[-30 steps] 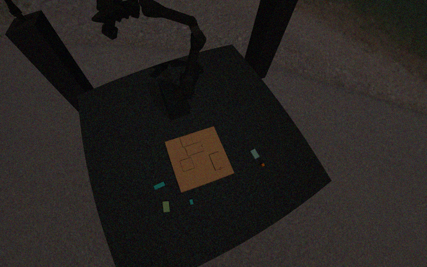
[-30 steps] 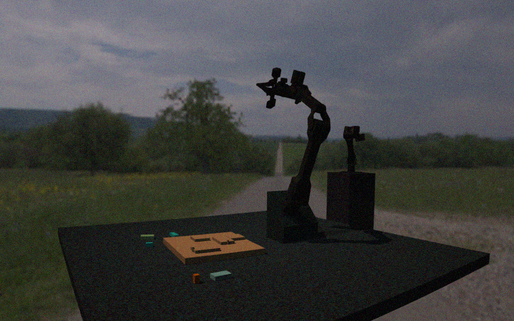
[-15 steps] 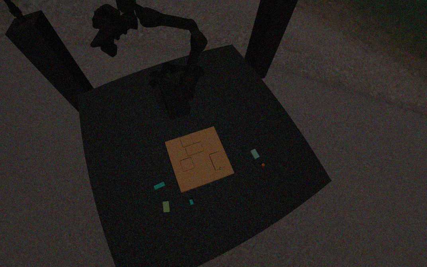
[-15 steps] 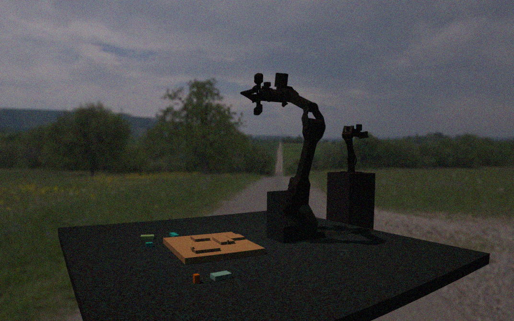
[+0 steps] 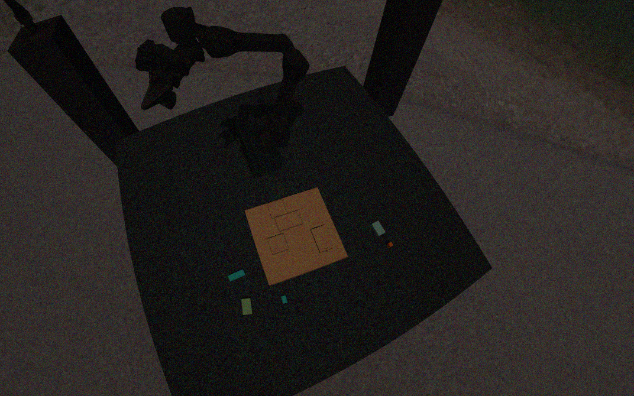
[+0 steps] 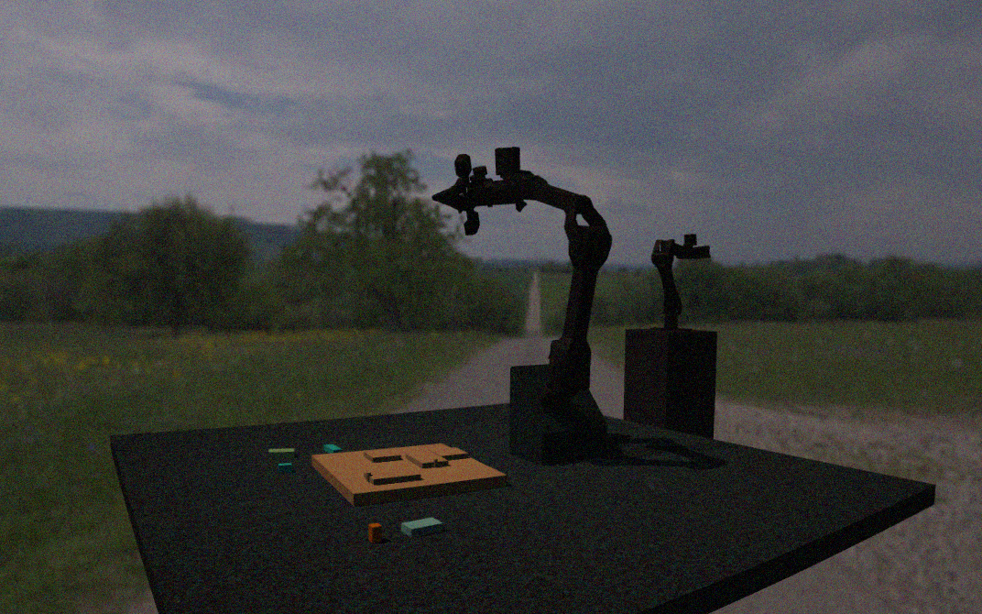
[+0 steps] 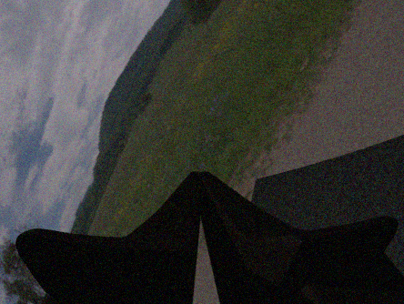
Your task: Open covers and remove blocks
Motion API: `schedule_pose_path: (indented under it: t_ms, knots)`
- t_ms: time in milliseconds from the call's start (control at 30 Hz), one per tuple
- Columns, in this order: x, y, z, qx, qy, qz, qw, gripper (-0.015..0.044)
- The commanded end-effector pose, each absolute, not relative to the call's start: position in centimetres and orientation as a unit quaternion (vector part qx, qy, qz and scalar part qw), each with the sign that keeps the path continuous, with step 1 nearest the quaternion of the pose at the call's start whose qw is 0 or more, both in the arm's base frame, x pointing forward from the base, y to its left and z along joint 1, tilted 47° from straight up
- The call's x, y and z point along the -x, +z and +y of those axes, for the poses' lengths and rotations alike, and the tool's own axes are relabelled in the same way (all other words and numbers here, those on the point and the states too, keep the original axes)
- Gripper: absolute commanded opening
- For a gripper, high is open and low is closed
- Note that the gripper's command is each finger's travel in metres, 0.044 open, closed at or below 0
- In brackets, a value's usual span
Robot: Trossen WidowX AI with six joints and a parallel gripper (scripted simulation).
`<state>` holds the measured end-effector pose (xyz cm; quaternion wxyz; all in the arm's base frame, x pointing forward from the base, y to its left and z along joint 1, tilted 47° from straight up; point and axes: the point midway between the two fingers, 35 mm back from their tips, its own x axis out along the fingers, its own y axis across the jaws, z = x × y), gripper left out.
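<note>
The orange puzzle board [image 5: 298, 261] lay at the centre of the dark counter [image 5: 187, 210]. The top view showed five blocks off it: a teal one [image 5: 236, 275], a green one [image 5: 246, 306] and a small teal one [image 5: 284, 299] lower left, a pale one [image 5: 378, 227] and an orange one [image 5: 390, 244] to the right. The exterior view alone showed the covers [image 6: 394, 476] standing raised on the board. The tool [image 6: 439, 196] hung high in the upper middle, shut tight on nothing; the wrist view showed its fingertips meeting against grass.

The puzzle board [image 5: 298, 261] lies mid-table [image 5: 187, 195], blocks [image 5: 246, 306] on either side, arm base [image 5: 261, 140] behind.
</note>
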<state>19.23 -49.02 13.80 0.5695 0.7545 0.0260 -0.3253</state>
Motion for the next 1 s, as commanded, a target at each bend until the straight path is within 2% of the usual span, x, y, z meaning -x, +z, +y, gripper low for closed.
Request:
schedule_pose_path:
  t_ms: [0, 967]
  knots:
    - [-20.5, 12.8, -48.2, -0.749, -0.321, 0.051, 0.578, 0.0]
    - [-30.2, 6.4, -37.9, -0.668, -0.225, 0.262, 0.659, 0.0]
